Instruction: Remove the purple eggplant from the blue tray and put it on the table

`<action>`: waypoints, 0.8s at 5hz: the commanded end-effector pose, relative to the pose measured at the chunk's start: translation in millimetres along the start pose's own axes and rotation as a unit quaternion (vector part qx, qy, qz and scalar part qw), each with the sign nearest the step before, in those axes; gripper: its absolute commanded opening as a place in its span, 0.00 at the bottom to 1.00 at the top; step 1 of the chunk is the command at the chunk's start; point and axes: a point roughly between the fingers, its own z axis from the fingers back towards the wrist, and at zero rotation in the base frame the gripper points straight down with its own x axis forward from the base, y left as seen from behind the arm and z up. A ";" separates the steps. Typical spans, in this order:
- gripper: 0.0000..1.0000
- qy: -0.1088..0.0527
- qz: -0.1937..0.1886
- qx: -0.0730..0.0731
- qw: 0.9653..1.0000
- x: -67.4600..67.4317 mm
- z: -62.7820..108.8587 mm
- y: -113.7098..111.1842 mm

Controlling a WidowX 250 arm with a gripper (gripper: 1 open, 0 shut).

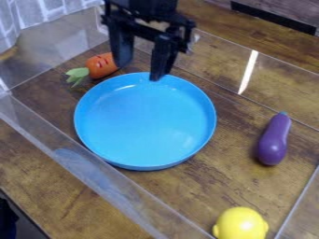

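One gripper (141, 67): upper middle of frame, fingers parted, holding nothing we can see.
Eggplant (273, 138): right side, already on the table (50, 177), outside the blue tray (145, 119).
Risk: we could grab the carrot (97, 65) beside the fingers instead.

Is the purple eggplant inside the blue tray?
No, the eggplant lies on the table to the right of the tray, which has nothing in it.

Dark wood-grain table (50, 182) bearing blue tray (125, 140), purple eggplant (273, 139), carrot (95, 67), lemon (240, 225)
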 end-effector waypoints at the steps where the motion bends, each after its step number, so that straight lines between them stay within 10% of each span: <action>1: 1.00 -0.015 0.017 0.001 1.000 -1.5 14.9 -8.1; 4: 1.00 -0.019 0.031 0.005 0.999 -0.4 21.5 -2.9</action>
